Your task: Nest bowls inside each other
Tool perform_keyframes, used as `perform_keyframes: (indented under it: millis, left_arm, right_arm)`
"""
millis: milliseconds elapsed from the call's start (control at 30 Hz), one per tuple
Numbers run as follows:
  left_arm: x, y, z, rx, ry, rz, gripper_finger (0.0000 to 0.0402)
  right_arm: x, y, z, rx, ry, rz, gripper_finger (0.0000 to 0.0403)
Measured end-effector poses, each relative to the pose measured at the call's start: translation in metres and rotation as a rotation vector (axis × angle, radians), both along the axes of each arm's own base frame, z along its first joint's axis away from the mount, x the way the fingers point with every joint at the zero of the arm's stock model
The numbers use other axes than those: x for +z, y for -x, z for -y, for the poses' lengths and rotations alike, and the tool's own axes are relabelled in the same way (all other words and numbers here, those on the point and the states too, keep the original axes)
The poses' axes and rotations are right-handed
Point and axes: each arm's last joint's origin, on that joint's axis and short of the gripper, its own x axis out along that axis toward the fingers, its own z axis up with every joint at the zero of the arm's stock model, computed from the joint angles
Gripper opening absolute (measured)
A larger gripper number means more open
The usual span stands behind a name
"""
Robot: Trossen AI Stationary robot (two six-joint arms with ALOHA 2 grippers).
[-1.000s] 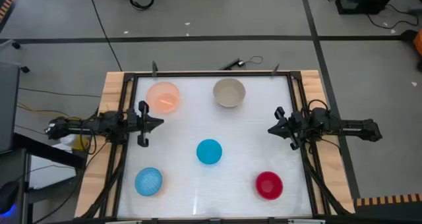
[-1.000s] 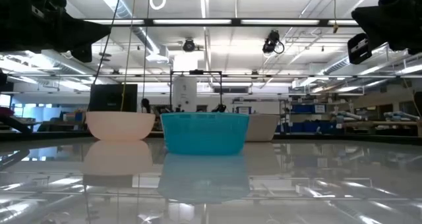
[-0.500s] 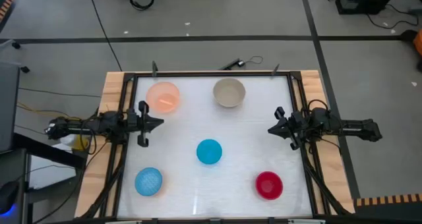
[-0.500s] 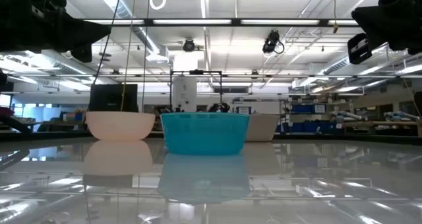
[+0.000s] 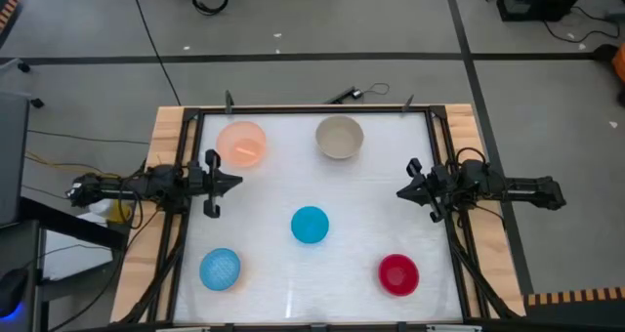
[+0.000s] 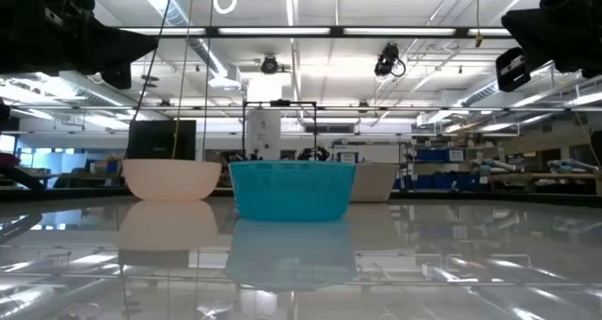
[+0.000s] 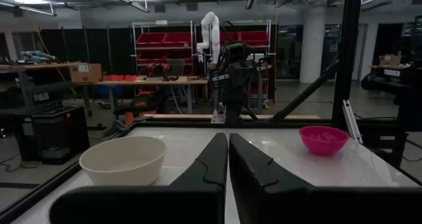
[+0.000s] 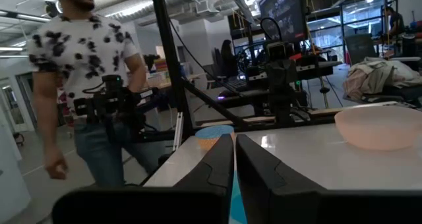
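Observation:
Five bowls stand upright and apart on the white table (image 5: 371, 215), each on its base. The pale pink bowl (image 5: 241, 144) and the beige-grey bowl (image 5: 340, 137) are at the far side. The cyan bowl (image 5: 311, 225) is in the middle. The textured blue bowl (image 5: 220, 269) is near left and the red-magenta bowl (image 5: 398, 273) near right. My left gripper (image 5: 234, 182) hovers shut at the left edge, pointing level across the table. My right gripper (image 5: 400, 192) hovers shut at the right edge, facing it. Both are well clear of every bowl.
A black frame (image 5: 293, 110) runs around the table, with wooden boards (image 5: 166, 137) at the sides. A person (image 8: 86, 85) stands beyond the table's left side in the right wrist view. There is free room between the bowls.

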Motion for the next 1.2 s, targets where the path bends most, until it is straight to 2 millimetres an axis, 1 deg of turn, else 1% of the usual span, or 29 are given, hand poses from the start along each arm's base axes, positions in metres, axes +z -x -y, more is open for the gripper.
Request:
perform_keyframes:
  millis: [1000, 1033, 1133, 1200]
  left_arm:
    - [0.0000, 0.0000, -0.0001, 0.002, 0.000, 0.000, 0.0020]
    - [0.0000, 0.0000, -0.0005, 0.018, 0.000, 0.000, 0.0020]
    - [0.0006, 0.0008, -0.0042, 0.148, 0.022, 0.005, 0.0020]
    - [0.0008, 0.0014, -0.0061, 0.203, 0.078, 0.017, 0.0020]
  right_arm:
    - [0.0000, 0.0000, 0.0000, 0.000, 0.000, 0.000, 0.0029]
    - [0.0000, 0.0000, 0.0000, 0.000, 0.000, 0.000, 0.0029]
    - [0.0000, 0.0000, 0.0000, 0.003, -0.001, 0.000, 0.0029]
    - [-0.0001, 0.0007, -0.0012, 0.073, 0.007, -0.002, 0.0029]
